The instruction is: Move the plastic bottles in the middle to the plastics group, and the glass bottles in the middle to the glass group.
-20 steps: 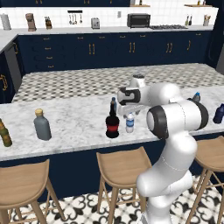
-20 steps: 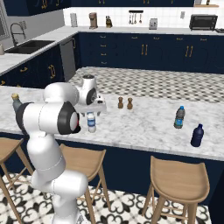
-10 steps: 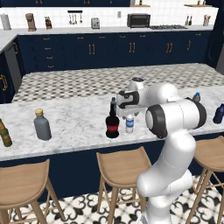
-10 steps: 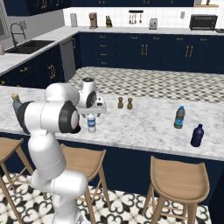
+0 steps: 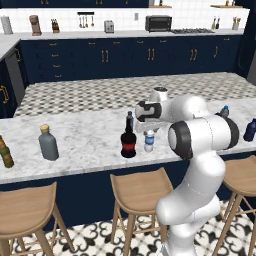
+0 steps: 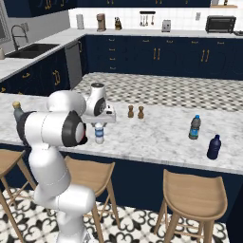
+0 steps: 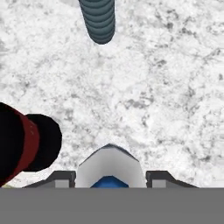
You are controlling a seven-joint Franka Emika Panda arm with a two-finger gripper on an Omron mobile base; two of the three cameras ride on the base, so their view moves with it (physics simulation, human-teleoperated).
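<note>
Right now I see the white marble counter (image 5: 85,145), my landmark. On it, near its front edge, stands the black round-bellied glass bottle with red label (image 5: 128,141); just beside it stands the small clear plastic bottle with blue cap (image 5: 149,141), and the slim teal plastic bottle (image 7: 99,19) behind. My gripper (image 7: 109,178) straddles the clear bottle's top; whether the fingers touch it I cannot tell.

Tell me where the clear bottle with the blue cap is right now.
The clear bottle stands mid-counter near the front edge, directly under the end effector, just right of the black bottle in the left base view.
</note>
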